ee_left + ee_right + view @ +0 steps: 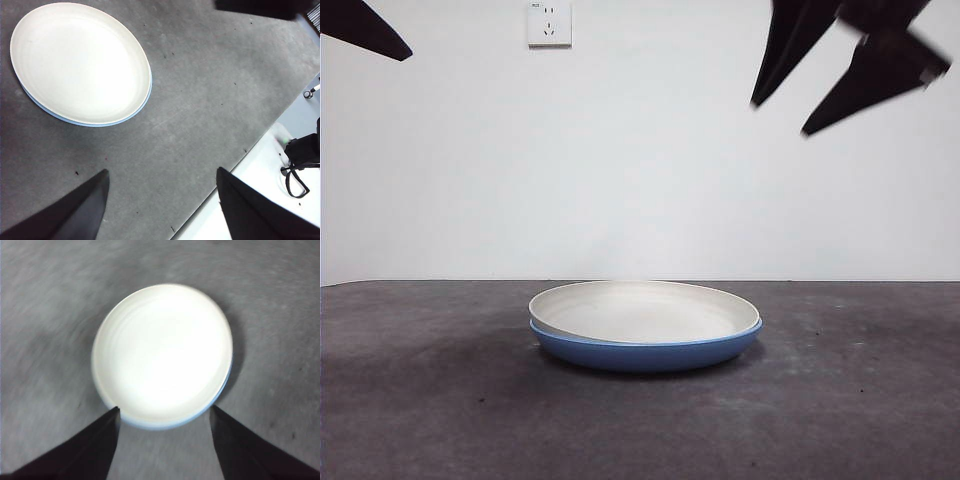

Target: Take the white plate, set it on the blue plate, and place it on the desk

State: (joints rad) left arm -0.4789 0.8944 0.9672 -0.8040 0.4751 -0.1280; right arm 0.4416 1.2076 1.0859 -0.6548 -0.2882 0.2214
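The white plate (pixel 642 311) rests inside the blue plate (pixel 645 352), both on the desk (pixel 430 400) at the middle. Only a thin blue edge shows under the white plate in the left wrist view (pixel 80 62) and in the right wrist view (pixel 162 355). My right gripper (pixel 782 118) hangs high at the upper right, well above the plates, open and empty; the right wrist view (pixel 164 412) is blurred. My left gripper (pixel 162 176) is open and empty, away from the stack; it shows as a black tip at the top left corner (pixel 365 30).
A wall socket (pixel 549 23) sits on the white wall behind. The left wrist view shows the desk's edge (pixel 240 160) with a white floor and black cable gear (pixel 300 160) beyond it.
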